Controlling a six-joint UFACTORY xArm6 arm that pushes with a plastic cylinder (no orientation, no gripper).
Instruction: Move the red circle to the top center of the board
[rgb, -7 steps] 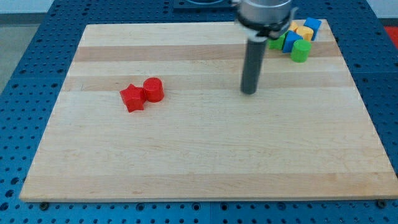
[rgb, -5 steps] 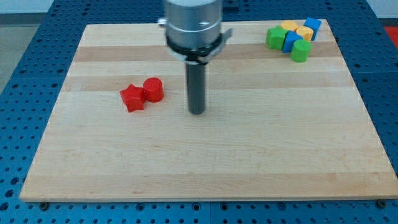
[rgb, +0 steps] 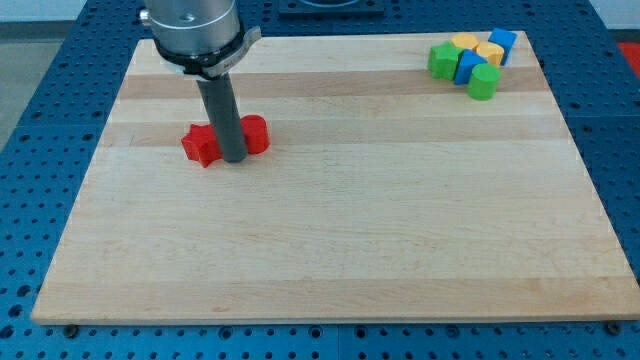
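Note:
The red circle (rgb: 256, 134) lies left of the board's middle, just right of my rod. A red star-shaped block (rgb: 201, 144) lies just left of the rod. My tip (rgb: 233, 159) rests on the board between the two red blocks, at their lower edge, and the rod hides part of each. The two blocks now stand apart, with the rod in the gap.
A cluster of blocks sits at the board's top right corner: two green (rgb: 441, 60) (rgb: 483, 82), two blue (rgb: 467, 66) (rgb: 502, 44) and two yellow (rgb: 465, 42) (rgb: 488, 53). The wooden board (rgb: 330, 250) lies on a blue perforated table.
My rod has swept from the board's upper right to the left, reaching the red blocks. The star has shifted left and the circle slightly right and up, so they are parted.

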